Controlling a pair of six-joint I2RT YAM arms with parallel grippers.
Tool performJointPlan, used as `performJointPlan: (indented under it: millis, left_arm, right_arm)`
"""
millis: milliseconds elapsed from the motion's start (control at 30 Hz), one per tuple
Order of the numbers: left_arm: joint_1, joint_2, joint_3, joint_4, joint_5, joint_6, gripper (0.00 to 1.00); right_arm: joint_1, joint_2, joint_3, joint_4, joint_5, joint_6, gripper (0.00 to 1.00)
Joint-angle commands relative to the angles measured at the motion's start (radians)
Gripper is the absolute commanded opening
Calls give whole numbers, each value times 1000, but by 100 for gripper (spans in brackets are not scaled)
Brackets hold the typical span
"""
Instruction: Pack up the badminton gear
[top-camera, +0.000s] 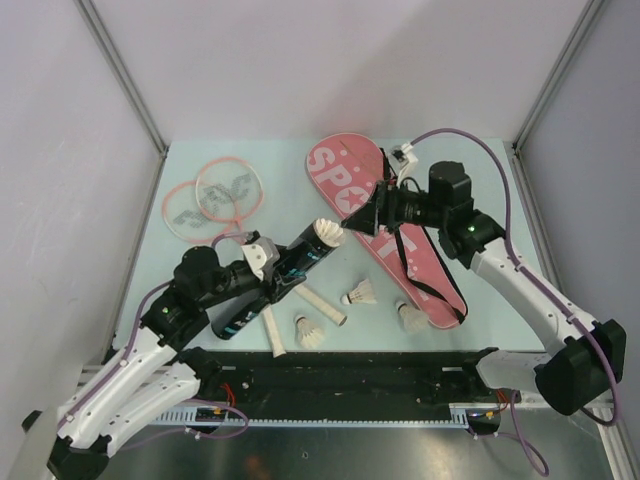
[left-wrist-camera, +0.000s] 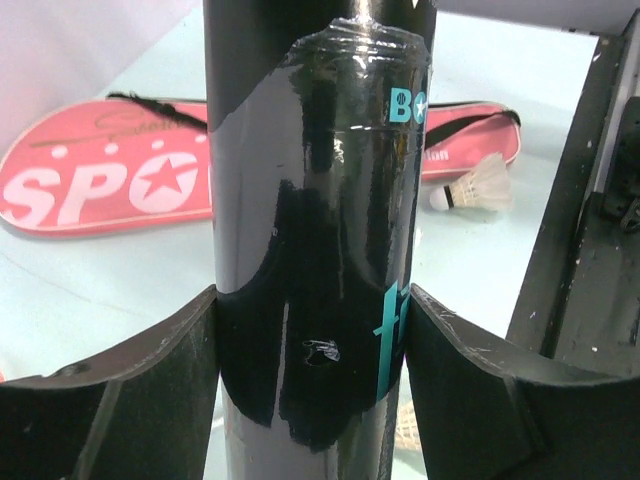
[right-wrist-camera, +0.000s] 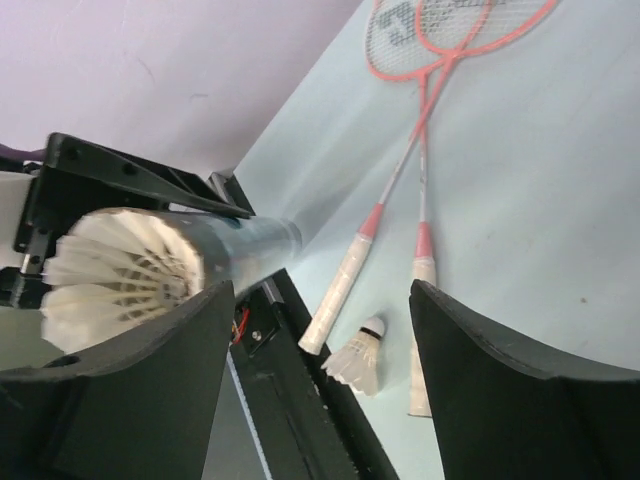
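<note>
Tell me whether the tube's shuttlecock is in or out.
Partly in: the shuttlecock has feathers sticking out of the black tube, cork end hidden.

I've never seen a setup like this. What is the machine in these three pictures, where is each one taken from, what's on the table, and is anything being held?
These are two robot arms bolted at the table's near edge, each ending in a two-finger gripper. The wide picture looks down from above and behind them. The other two come from a camera on each wrist, so the dark shapes at the bottom are that gripper's own fingers. The left gripper is clamped on a black tube, which has one shuttlecock in its open end. The right gripper is open and holds nothing. On the table lie two pink rackets, a pink SPORT bag and three loose shuttlecocks.
</note>
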Motion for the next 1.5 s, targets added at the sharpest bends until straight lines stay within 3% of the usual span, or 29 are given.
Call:
performJointPlan:
  millis: [0, 200, 400, 567, 700, 833, 1000, 1300, 1467]
  left_arm:
    - [-4, -21, 19, 110, 37, 53, 2]
    - [-4, 13, 38, 110, 34, 50, 3]
    - [-4, 94, 114, 113, -56, 82, 3]
    - [-4, 181, 170, 148, -263, 151, 1]
    - [-4, 200, 151, 171, -270, 196, 0]
    - [-2, 153, 56, 252, -270, 185, 0]
    - [-2, 126, 23, 268, -259, 179, 0]
    - [-2, 126, 17, 272, -256, 185, 0]
    - [-2, 102, 9, 285, -273, 174, 0]
  right_arm:
    - [-44, -1, 28, -15, -123, -51, 77]
    - [5, 52, 60, 8, -213, -46, 77]
    - [75, 130, 202, -108, -86, -119, 78]
    - [-61, 107, 204, -76, 61, -8, 78]
    - [-104, 62, 204, -56, 76, -11, 78]
    - [-126, 55, 219, 45, -20, 50, 82]
    - [-47, 166, 380, -93, 3, -17, 83]
    - [135, 347, 523, -327, 228, -146, 82]
    - [174, 392, 558, -326, 297, -168, 81]
